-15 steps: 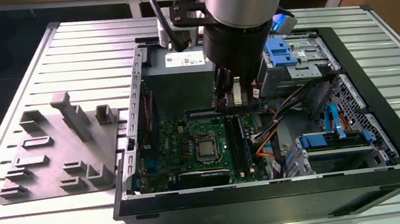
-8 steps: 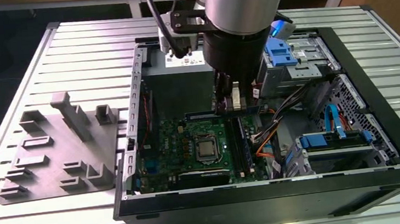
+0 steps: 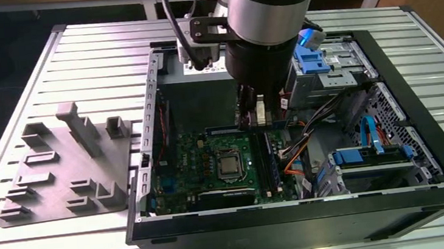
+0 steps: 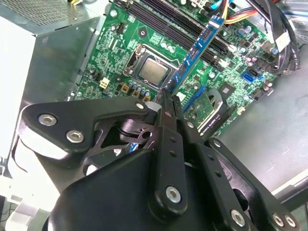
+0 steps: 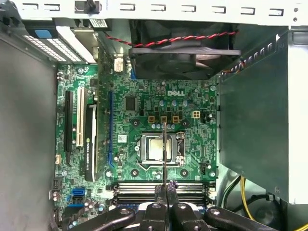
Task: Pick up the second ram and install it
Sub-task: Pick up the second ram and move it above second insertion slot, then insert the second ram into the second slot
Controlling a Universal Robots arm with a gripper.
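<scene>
My tool (image 4: 167,96) is pinching the ram (image 4: 198,47), hanging over the slots (image 4: 173,17). Install step, not seated yet. Needs its edge lined up square with a slot.

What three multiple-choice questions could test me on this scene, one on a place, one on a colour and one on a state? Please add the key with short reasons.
1. Where is the gripper?
A. over the grey tray
B. over the motherboard, inside the case
C. outside the case

2. What colour is the motherboard?
A. red
B. white
C. green

3. What is the gripper's state?
A. shut on the ram
B. open and empty
C. shut on a cable

Key:
1 B: in the exterior view it hangs within the case walls, above the board.
2 C: the board is green in all three views.
3 A: in the second wrist view the gripper pinches the thin blue stick around its middle.
</scene>
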